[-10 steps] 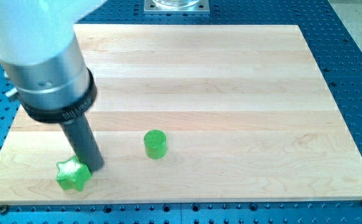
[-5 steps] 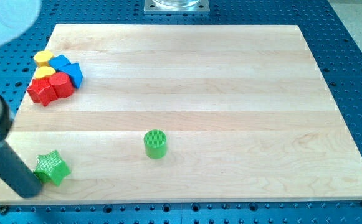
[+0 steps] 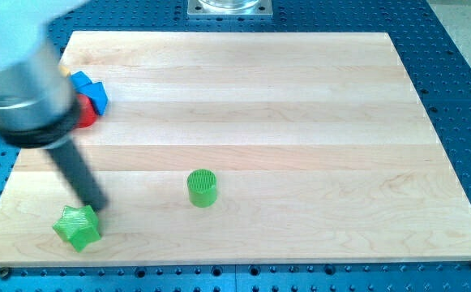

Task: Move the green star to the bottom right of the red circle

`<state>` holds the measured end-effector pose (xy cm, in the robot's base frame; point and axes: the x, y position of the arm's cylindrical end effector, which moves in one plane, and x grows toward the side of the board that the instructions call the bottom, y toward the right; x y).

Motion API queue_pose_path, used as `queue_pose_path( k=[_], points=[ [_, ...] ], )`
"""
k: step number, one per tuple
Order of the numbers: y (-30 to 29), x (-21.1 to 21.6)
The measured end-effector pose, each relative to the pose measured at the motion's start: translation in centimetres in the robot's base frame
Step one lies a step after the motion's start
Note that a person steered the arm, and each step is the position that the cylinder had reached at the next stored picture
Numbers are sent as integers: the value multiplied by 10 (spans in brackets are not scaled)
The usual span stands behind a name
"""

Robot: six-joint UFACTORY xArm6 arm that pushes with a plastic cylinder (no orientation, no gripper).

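Observation:
The green star [image 3: 78, 227] lies near the board's bottom left corner. My tip [image 3: 97, 208] stands just above and to the right of it, touching or nearly touching its upper right point. The red blocks at the view's upper left are mostly hidden behind my arm; only a sliver of red block [image 3: 87, 113] shows, and I cannot tell which one is the red circle.
A green cylinder [image 3: 202, 187] stands right of the star, near the board's lower middle. Blue blocks [image 3: 90, 88] sit by the red sliver at the upper left. The wooden board [image 3: 300, 122] rests on a blue perforated table.
My tip swung from the star's lower left to its upper right. The star shifted slightly and turned. My arm now covers the yellow and most red blocks.

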<state>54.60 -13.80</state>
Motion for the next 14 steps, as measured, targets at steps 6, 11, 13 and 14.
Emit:
queue_pose_path(
  k=[6,11,13,14],
  points=[
    [-163,29],
    [20,-105],
    [-35,-125],
    [65,-106]
  ],
)
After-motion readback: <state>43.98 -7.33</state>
